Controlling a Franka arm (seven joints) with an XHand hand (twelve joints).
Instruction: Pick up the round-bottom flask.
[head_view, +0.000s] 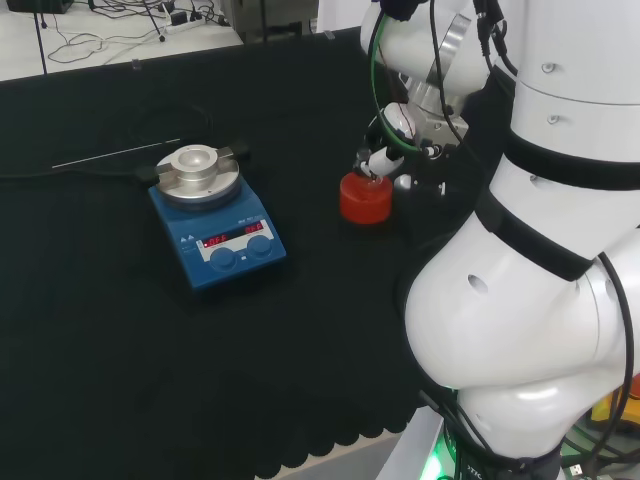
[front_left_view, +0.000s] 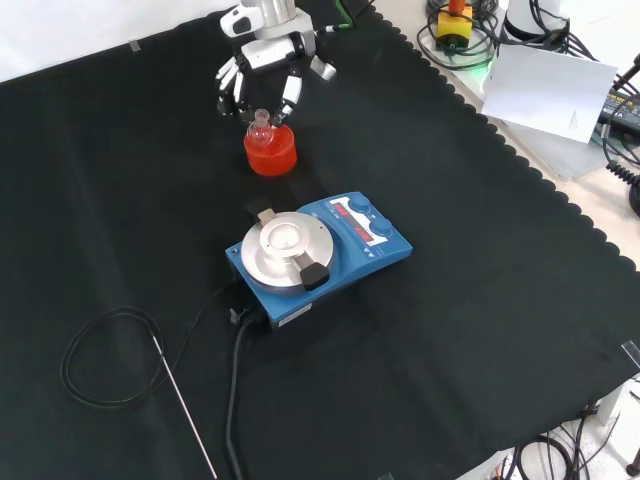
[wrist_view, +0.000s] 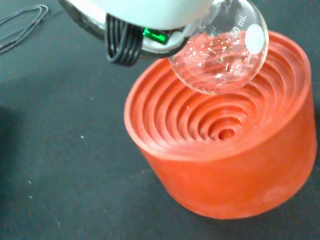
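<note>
The round-bottom flask (wrist_view: 220, 52) is clear glass with an empty bulb, and the wrist view shows that bulb hanging above the ribbed bowl of the red stand (wrist_view: 225, 145), clear of the rings and tilted off the centre hole. In the front view the flask (front_left_view: 262, 130) shows just over the red stand (front_left_view: 270, 152), its neck rising between my fingers (front_left_view: 290, 95). My hand (front_left_view: 262, 70) comes down on it from the top of that view, fingers curled in around the neck, so I judge the flask clamped at the neck and not merely touched. In the head view the red stand (head_view: 365, 198) sits on the black cloth (head_view: 120, 330) to the right of the blue hotplate stirrer (head_view: 217, 230), with my hand (head_view: 392, 150) directly above it; the glass itself is hard to make out there. The stirrer is well apart from the stand and does not obstruct the lift. A thin metal rod (front_left_view: 188, 410) and a looped black cable (front_left_view: 100, 355) lie on the cloth far from the work area. Status: grasp made, bulb unseated from the stand. Remaining, in my judgement: raise the flask higher so it stands plainly clear of the stand rim, keeping the neck from slipping between the fingers.
</note>
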